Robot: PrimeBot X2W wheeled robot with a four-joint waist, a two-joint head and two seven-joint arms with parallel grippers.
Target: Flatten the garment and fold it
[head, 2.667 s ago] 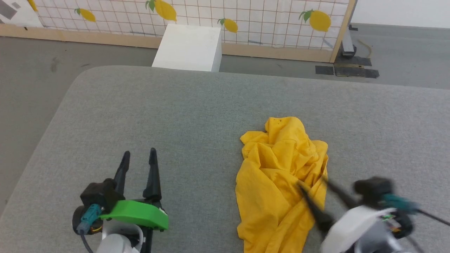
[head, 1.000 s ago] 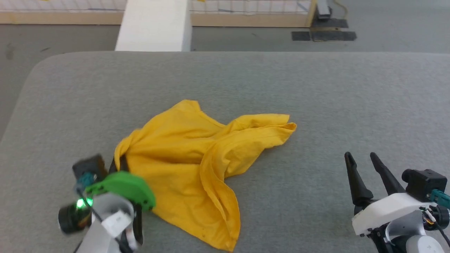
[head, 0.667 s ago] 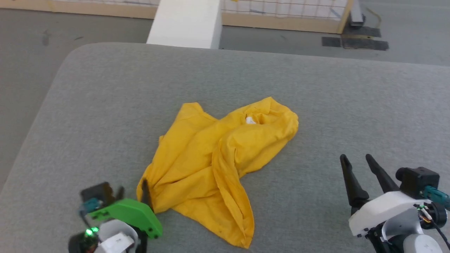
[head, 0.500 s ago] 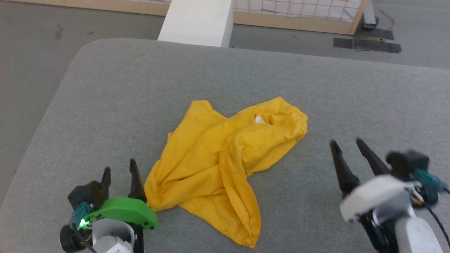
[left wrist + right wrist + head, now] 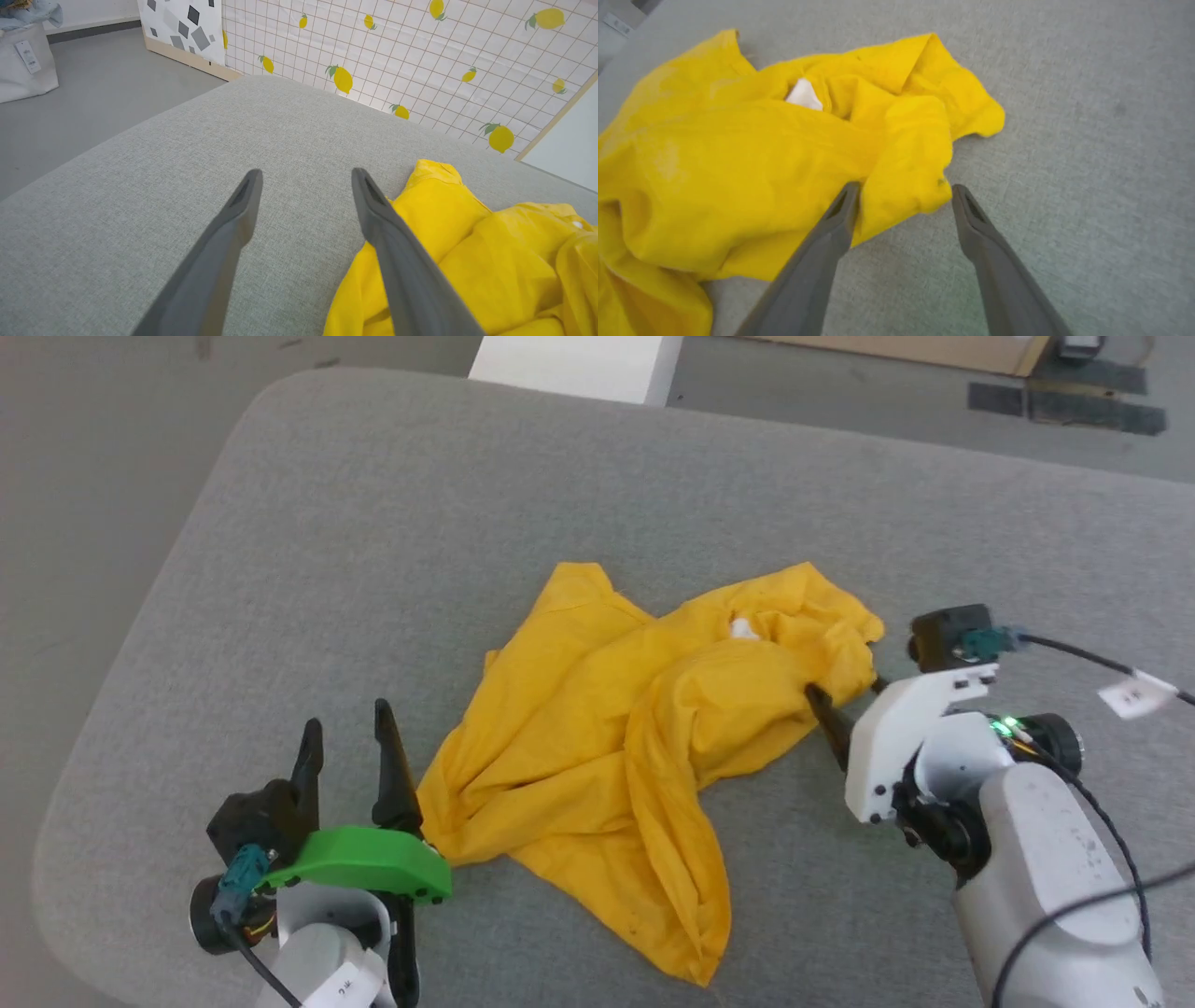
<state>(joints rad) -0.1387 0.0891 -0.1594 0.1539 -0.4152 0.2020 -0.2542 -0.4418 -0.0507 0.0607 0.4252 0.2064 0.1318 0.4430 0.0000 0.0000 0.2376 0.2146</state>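
Crumpled shirt lies before our open grippers

The yellow garment (image 5: 607, 747) sits bunched mid-desk (image 5: 373, 523). Our left gripper (image 5: 347, 714) gapes empty beside its near corner, and our right gripper (image 5: 906, 187) stands wide open astride an edge fold. Closing there could, we judge, pinch several layers and drag the heap. Folds hide sleeves and print; a white scrap (image 5: 744, 628) peeks out.

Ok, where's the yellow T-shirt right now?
In the head view the crumpled bright yellow T-shirt lies on the grey padded table, between the left end effector beside its near-left edge and the right end effector straddling its right-hand fold.
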